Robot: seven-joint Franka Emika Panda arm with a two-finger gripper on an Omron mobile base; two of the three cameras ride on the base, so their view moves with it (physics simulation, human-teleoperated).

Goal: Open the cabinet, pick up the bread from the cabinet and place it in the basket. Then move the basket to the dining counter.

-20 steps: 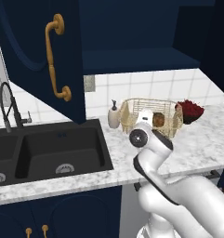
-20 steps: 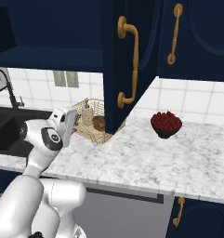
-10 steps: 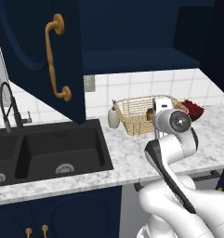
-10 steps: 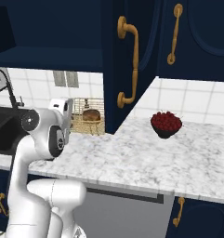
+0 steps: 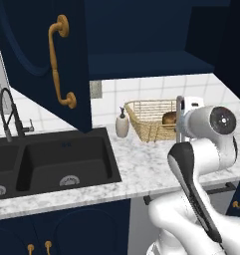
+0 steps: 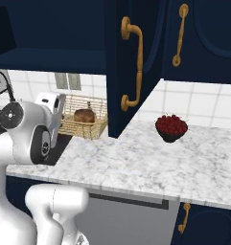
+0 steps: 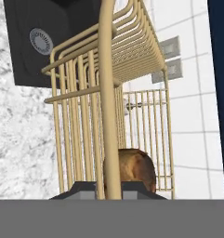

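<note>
Your gripper (image 7: 108, 189) straddles the basket (image 7: 132, 60) rim, apparently clamped on it; bread (image 7: 134, 169) lies inside.

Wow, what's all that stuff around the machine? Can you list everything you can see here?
cabinet: several, navy blue with brass handles, one upper door open, above and below the counter.
basket: one, golden-tan wire, just above the counter by the tiled wall.
bread: one, dark brown, lying inside the basket.
soap dispenser: one, whitish, beside the basket, on its sink side.
sink: one, black, two basins, set into the marbled counter.
faucet: one, dark, behind the sink.
bowl: one, black, filled with dark red fruit, on the counter, on the far side of the open door from the basket.
wall outlets: two, grey, on the white tiles.
tool: one, dark tips either side of a basket rim wire; grip unclear.
</note>
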